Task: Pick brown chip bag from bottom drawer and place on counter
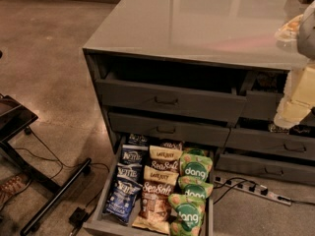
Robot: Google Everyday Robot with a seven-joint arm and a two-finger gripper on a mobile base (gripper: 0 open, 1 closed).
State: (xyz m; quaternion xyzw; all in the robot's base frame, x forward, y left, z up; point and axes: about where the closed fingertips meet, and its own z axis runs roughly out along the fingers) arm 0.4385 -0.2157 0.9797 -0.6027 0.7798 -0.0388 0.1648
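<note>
In the drawer (96, 226) our brown bag (153, 203) lies packed between blue bags (120, 195) and green bags (189, 215), so we risk dragging out a neighbour. Our hand (297, 102) hangs far right, below the surface (197, 23); we cannot tell if it is open or holding anything.

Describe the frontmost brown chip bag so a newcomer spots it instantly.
Below the grey counter, with the gripper off at the right edge, the bottom drawer stands open with three columns of bags. The brown chip bag is frontmost in the middle column: cream band, white Sea Salt script, between blue Kettle bags and green dang bags.
</note>
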